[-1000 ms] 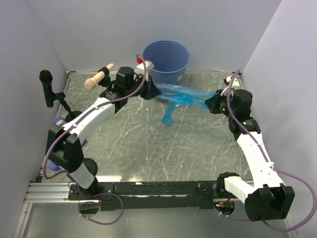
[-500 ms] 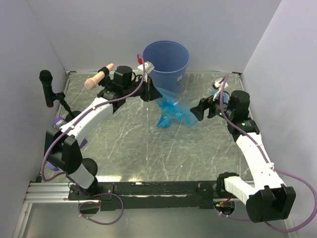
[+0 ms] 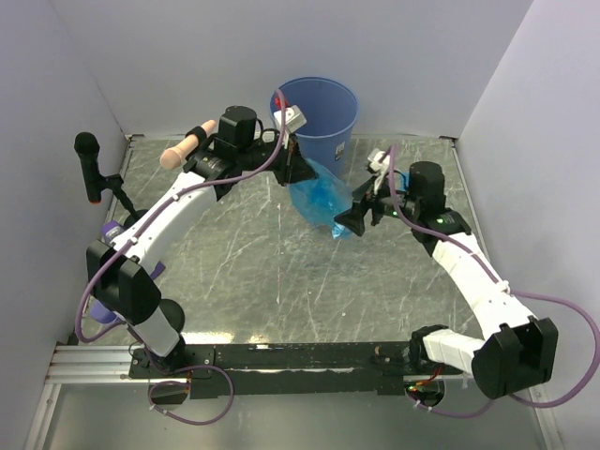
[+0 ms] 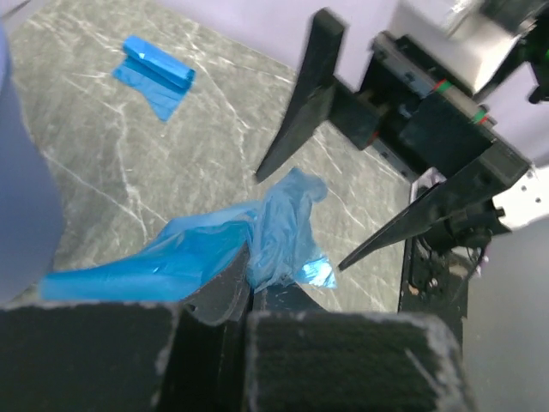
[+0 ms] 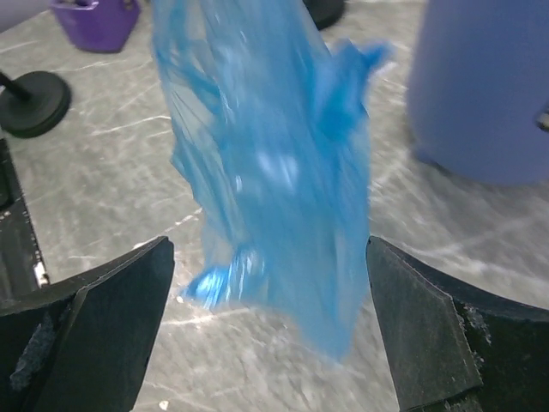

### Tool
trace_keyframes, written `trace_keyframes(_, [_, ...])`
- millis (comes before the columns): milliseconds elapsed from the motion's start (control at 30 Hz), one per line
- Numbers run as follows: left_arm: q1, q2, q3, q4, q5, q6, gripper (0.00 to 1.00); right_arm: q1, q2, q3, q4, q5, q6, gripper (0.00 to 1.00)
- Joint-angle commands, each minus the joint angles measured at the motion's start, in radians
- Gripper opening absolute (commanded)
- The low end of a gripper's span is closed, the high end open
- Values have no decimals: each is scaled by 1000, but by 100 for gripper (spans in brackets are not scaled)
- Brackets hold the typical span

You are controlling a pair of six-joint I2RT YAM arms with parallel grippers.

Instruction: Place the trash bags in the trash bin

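Observation:
The trash bin [image 3: 314, 117] stands at the back middle of the table; its wall also shows in the right wrist view [image 5: 485, 86]. My left gripper [image 3: 295, 173] hovers just in front of it, shut on the top of a trash bag [image 3: 321, 199] that hangs down in a bunch. In the left wrist view the bag's film [image 4: 214, 249] is pinched at my left gripper [image 4: 249, 287]. My right gripper [image 3: 352, 220] is open beside the bag's lower end. The bag [image 5: 266, 172] hangs between the spread fingers [image 5: 103, 318] without touching them. A small folded trash bag [image 4: 154, 73] lies on the table.
A microphone on a stand [image 3: 87, 155] stands at the left edge, with its round black base [image 5: 34, 103] nearby. A beige handle-like object [image 3: 187, 145] lies at the back left. A purple cup [image 3: 112, 230] sits behind the left arm. Walls close in the table's sides.
My right gripper let go of the bag's end, opened and moved left to the hanging bag. My left gripper rose toward the bin, and the stretched bag fell into a bunch.

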Motion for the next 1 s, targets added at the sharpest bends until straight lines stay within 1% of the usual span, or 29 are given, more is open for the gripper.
trace_keyframes(0, [-16,-12,57,-84,61,143,1,35,26,73,106,16,-14,99])
trace_keyframes(100, [-22,-13,75,-139,44,216,1,32,49,114,109,32,3,98])
trace_keyframes(200, [-22,-16,86,-179,27,279,1,32,50,143,88,-19,-1,95])
trace_keyframes(233, [-23,-16,87,-190,19,294,1,30,49,146,80,-33,-3,91])
trace_keyframes(367, [-23,-32,88,-199,-2,345,1,30,52,139,45,-59,-18,69])
trace_keyframes(400, [-23,-38,86,-190,-8,351,1,30,52,131,43,-53,-20,65])
trace_keyframes(500, [-22,-47,86,-182,-4,372,1,32,61,116,29,-63,-34,64])
trace_keyframes(533, [-23,-47,89,-184,1,377,1,32,67,117,23,-82,-43,60])
trace_keyframes(567, [-23,-43,94,-185,4,382,1,32,76,120,22,-96,-49,50])
trace_keyframes(600, [-22,-38,97,-187,5,383,1,33,84,122,25,-97,-49,33])
trace_keyframes(633, [-23,-35,97,-185,2,383,1,35,98,123,37,-93,-31,20])
trace_keyframes(667, [-23,-30,92,-175,-11,377,1,33,107,128,46,-103,-17,18])
trace_keyframes(700, [-22,-30,83,-149,-42,353,5,33,118,137,48,-125,-6,20])
trace_keyframes(733, [-22,-29,74,-126,-79,322,19,35,128,145,46,-149,15,24])
trace_keyframes(767, [-22,-30,66,-100,-124,299,36,33,139,151,49,-183,44,25])
trace_keyframes(800, [-22,-35,57,-74,-169,268,48,35,150,150,66,-207,92,21])
trace_keyframes(833, [-20,-44,43,-34,-232,235,59,35,153,139,124,-209,153,0])
trace_keyframes(900, [-20,-79,12,46,-360,144,76,30,161,101,271,-177,386,0])
trace_keyframes(933, [-19,-102,-3,83,-442,121,83,29,168,84,329,-163,476,0])
trace_keyframes(967, [-17,-122,-12,100,-490,110,84,29,174,78,398,-153,573,0])
